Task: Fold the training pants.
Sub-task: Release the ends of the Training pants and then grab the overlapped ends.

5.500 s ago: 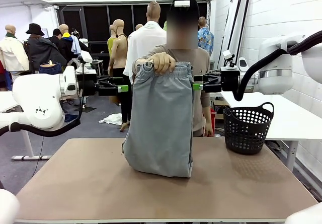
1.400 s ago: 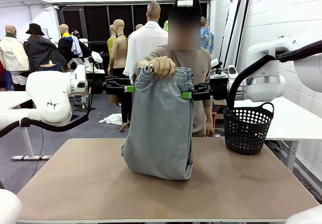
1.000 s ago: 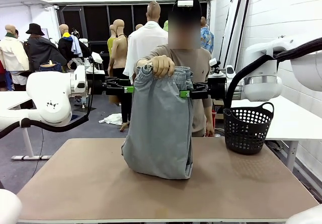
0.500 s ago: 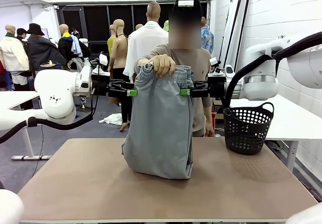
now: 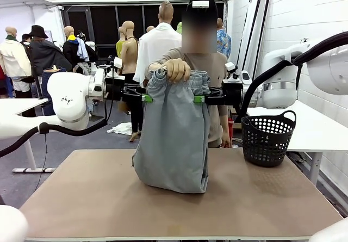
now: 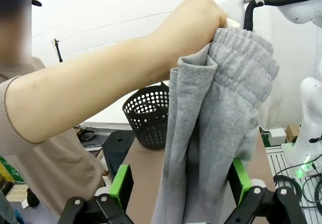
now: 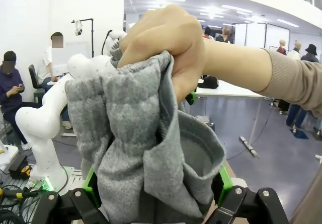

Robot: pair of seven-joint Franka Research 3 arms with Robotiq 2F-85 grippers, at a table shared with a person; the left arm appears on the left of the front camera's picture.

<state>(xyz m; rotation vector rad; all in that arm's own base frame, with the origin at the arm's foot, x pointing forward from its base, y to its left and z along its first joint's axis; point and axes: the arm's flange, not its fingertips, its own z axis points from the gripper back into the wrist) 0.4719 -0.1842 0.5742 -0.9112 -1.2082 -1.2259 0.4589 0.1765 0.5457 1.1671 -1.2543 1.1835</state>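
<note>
Left tool (image 5: pixel 145 98) at nine o'clock of the training pants (image 5: pixel 173 138), spread wide around the cloth. The person's hand (image 5: pixel 175 68) grips the waistband at twelve, and the lower end rests on the worktop (image 5: pixel 81 198). Right tool (image 5: pixel 199 99) at three, equally wide.

obstacles: basket (image 5: pixel 267 138) far right, training pants (image 5: pixel 174 138) centre | open: table (image 5: pixel 81 204) front

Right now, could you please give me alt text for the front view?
A person's hand holds grey training pants up by the waistband, lower end on a brown table. The left gripper and right gripper reach in at their side edges; a black basket stands at right.
</note>
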